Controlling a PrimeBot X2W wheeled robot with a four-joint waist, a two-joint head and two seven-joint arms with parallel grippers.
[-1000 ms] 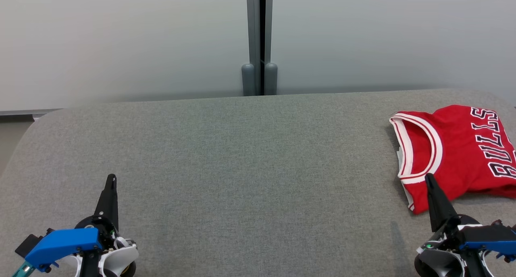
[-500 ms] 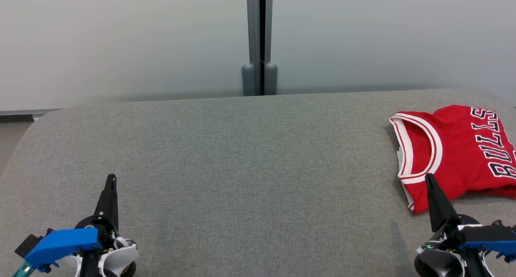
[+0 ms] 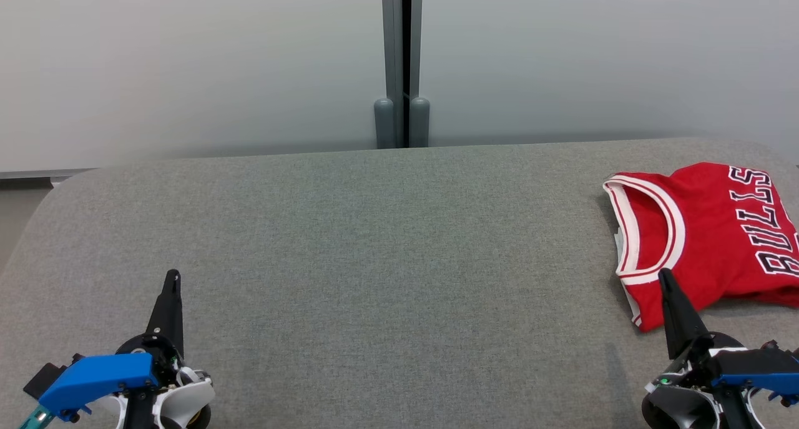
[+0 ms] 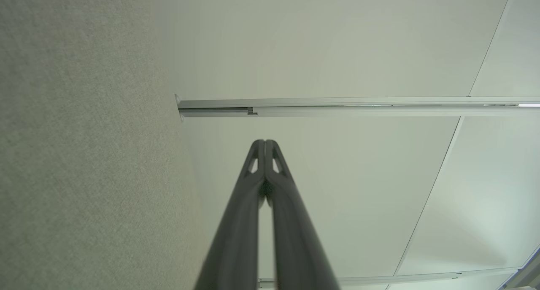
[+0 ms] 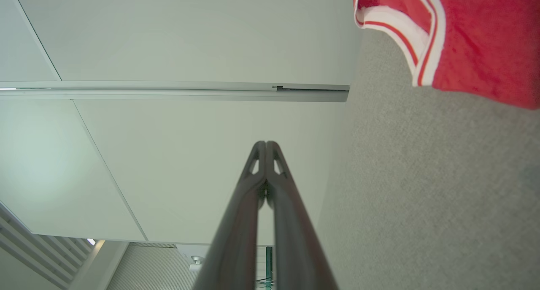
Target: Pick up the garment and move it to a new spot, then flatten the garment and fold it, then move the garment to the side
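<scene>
Nearest you, both claws sit low over the near edge of the pad (image 3: 387,248), the left gripper (image 3: 171,278) at near left and the right gripper (image 3: 663,275) at near right. Each has its fingers pressed together tip to tip and pinches nothing.

Just beyond the right gripper lies the jersey (image 3: 705,229), at the far right of the pad and running off the right edge of the head view. The claw's tip crosses the jersey's near edge in that view. But the right wrist view puts the cloth off to one side of the fingers, so I'd judge it clear of the fabric; I can't confirm contact.

Expect the jersey to be light, limp and probably a little slick — it will sag and swing once lifted and won't keep its shape. It lies rumpled and doubled over, lettering up, straight on the pad and in no bin or basket. Take it by the trim (image 3: 676,232) facing left: that banded edge looks thicker, so your fingers should get more bite there than on the open cloth.

Farthest off stand the wall (image 3: 187,60) and its post (image 3: 402,60).
</scene>
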